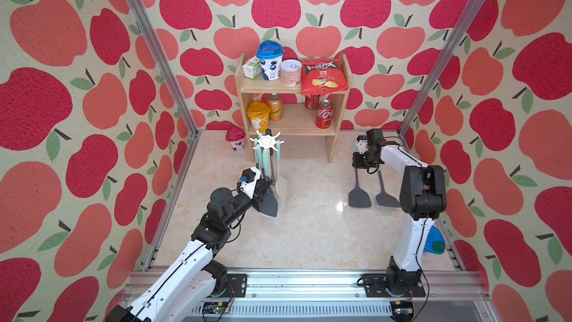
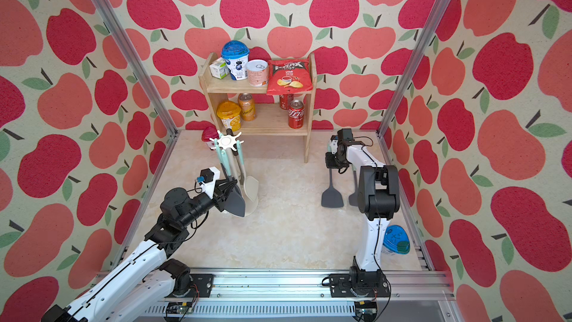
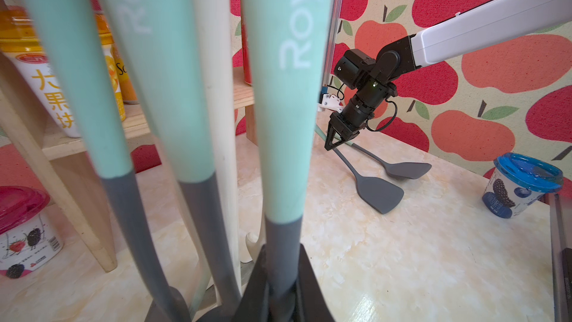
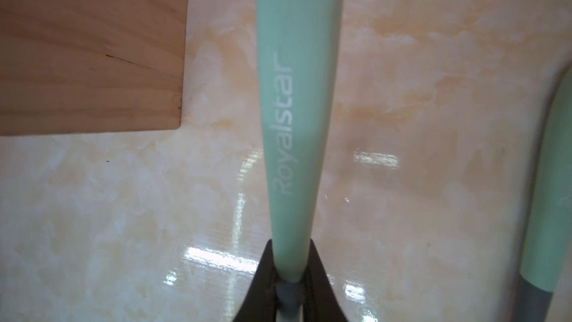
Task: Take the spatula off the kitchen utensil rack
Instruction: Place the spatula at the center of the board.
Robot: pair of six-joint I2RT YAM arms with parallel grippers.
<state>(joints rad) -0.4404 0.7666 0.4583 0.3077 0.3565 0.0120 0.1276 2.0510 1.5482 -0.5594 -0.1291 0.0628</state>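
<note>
The left gripper [image 3: 282, 275] is clamped on the grey neck of the mint-handled, grey-bladed silicone spatula [image 3: 286, 113]. The spatula hangs near upright from the white star-crowned kitchen utensil rack [image 1: 266, 141], at 12 o'clock from the jaws in a top view. The lift likely follows that axis. At 3 o'clock, well apart, the right gripper [image 4: 289, 277] pinches a second matching spatula [image 1: 359, 196].

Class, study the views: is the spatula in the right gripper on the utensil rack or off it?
Off. The right gripper grips the spatula by its handle, well apart from the kitchen utensil rack.
</note>
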